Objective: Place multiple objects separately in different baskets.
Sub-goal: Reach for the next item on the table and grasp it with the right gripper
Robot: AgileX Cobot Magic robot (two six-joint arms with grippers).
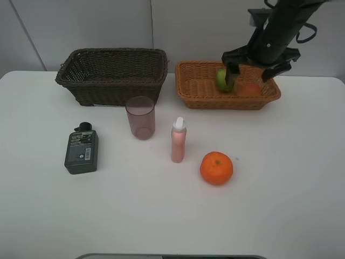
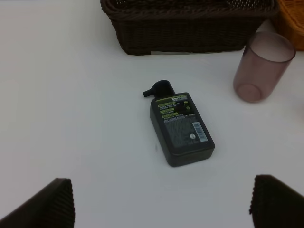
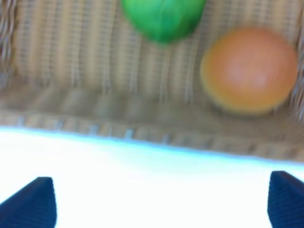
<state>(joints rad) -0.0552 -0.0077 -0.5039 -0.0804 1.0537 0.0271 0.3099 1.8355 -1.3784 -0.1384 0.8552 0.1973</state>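
The bottle (image 1: pixel 178 141) stands upright near the middle of the white table (image 1: pixel 280 205), white cap up, and everything else is placed from it. The orange (image 1: pixel 216 168) sits just to its right and a little nearer the front edge, not touching it. The cup (image 1: pixel 140 118) stands upright and open-mouthed just to the bottle's left and slightly farther back. The flask (image 1: pixel 81 151) lies flat on its back well to the bottle's left, label up, with its black cap pointing toward the far side. The dark basket (image 1: pixel 113 52) stands behind and to the left of the bottle, beyond the cup, and nothing shows inside it from the high view. The tan basket (image 1: pixel 226 102) stands behind and to the right of the bottle, and holds the lime (image 1: pixel 222 80) and the peach (image 1: pixel 249 88) side by side, the lime on the side nearer the bottle. The right gripper (image 1: pixel 249 73) hangs over those two fruits with its jaws spread wide and nothing between them. Whether a finger touches the lime cannot be told. The left gripper (image 2: pixel 164 204) shows only in its own wrist view, high over bare table on the flask's near side, far left of the bottle. Its jaws are wide apart and empty.
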